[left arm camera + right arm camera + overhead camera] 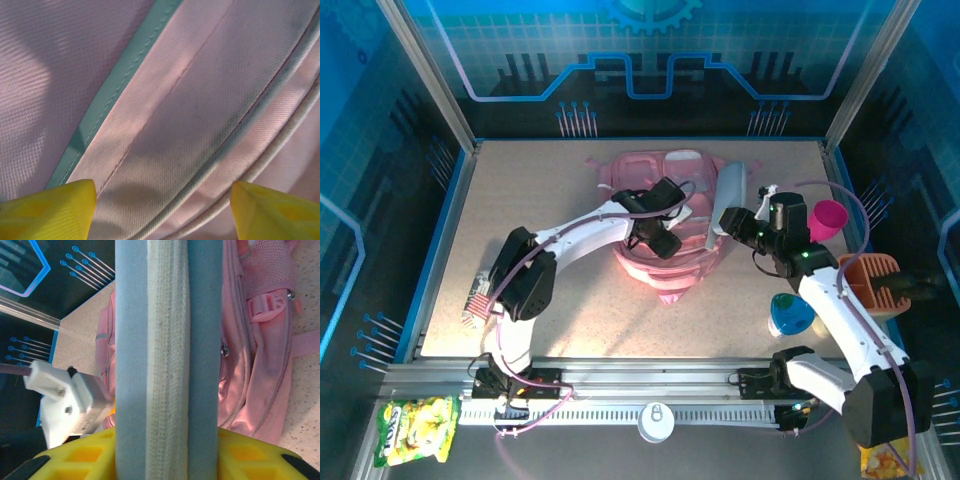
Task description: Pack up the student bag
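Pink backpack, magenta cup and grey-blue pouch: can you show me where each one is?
student bag (665, 278), top external view, on its pink front fabric near the lower end.
magenta cup (828, 218), top external view, on its bowl.
grey-blue pouch (167, 340), right wrist view, on its pale middle band.

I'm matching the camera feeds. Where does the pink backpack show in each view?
Top external: student bag mid-table, under the left hand.
Left wrist: its pink fabric, close up, between the left hand's fingertips.
Right wrist: behind the held grey-blue pouch, mostly right.
Shared landmark: the left hand, in top and left wrist views.
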Controlling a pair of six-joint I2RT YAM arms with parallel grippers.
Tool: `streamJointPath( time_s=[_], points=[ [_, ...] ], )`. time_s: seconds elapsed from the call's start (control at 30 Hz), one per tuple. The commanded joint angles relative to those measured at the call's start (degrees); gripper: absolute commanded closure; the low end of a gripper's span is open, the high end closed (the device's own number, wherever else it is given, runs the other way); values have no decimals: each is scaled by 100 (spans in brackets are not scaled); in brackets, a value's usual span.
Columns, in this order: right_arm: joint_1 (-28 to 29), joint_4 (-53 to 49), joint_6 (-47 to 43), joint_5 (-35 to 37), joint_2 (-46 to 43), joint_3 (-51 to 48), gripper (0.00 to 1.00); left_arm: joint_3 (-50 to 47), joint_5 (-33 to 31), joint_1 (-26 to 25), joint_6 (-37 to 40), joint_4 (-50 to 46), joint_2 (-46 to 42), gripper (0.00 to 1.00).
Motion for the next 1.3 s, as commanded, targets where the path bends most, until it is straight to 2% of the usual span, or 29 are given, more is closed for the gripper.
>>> streamJointPath(
  time_s=[0.0,0.23,0.43,0.67,0.8,0.93,1.07,1.13,1.27],
  points=[
    [-122,-138,-44,-48,-156,-75,59,446,-397,-16,340,-445,255,33],
    [-215,-191,-13,-48,-263,-129,58,846,-710,-9,345,-647,651,41],
    [-316,-352,-88,-39,-381,-81,58,874,-867,38,273,-578,493,67],
    [-426,-580,-135,25,-588,-64,58,552,-395,289,-142,-38,-277,89],
    [-429,-840,-102,171,-651,-201,58,250,-268,558,-601,317,-707,98],
    [-428,-1079,-80,42,-653,-373,58,-79,65,777,-975,765,-1075,100],
    [-375,-769,256,-759,-619,-598,58,-178,324,865,-1265,1139,-1247,100],
    [-233,-509,485,-1095,-514,-696,58,-138,471,867,-1311,1268,-1266,100],
    [365,-90,805,-1296,-119,-670,57,9,820,853,-1413,1435,-1291,100]
  ],
)
